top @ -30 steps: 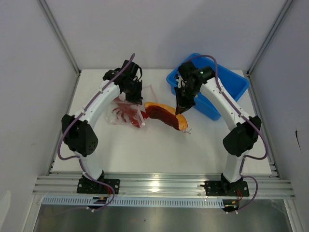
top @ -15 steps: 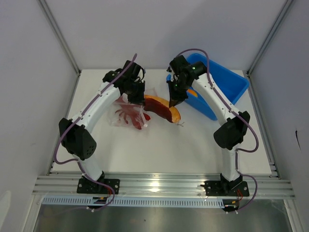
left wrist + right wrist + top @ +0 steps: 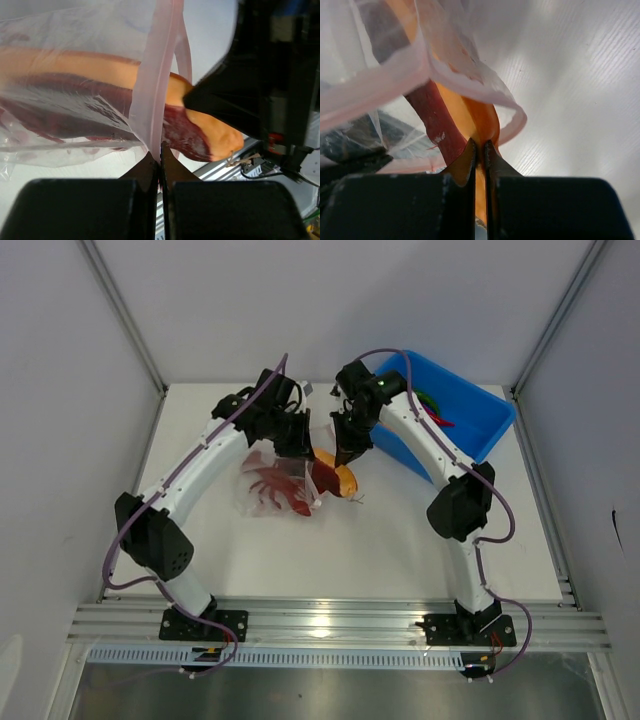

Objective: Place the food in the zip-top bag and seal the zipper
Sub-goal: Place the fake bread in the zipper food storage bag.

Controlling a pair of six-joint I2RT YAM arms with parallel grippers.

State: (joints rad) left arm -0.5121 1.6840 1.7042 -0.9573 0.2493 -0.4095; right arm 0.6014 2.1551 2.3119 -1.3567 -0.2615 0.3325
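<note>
- Because the zip-top bag [image 3: 250,498] is thin, crinkly film, it will likely sag and slide on the desk [image 3: 350,550] unless its rim is held; the left end effector [image 3: 160,150], at the bag's mouth, is pressed together on the pink zipper [image 3: 156,75], which looks the firmest place to hold.
- Inside the bag lie dark red foods [image 3: 272,485], light and probably hard plastic.
- At the bag's mouth, the long orange-and-red piece [image 3: 210,137] is partly inside, its free end sticking out to the right of the bag.
- The right end effector [image 3: 480,147] pinches that piece by its thin orange edge, just outside the mouth; the piece looks stiff and smooth, so a narrow pinch may slip.
- Well right of the bag, the blue bin [image 3: 495,430] holds green and red chili peppers [image 3: 432,405].
</note>
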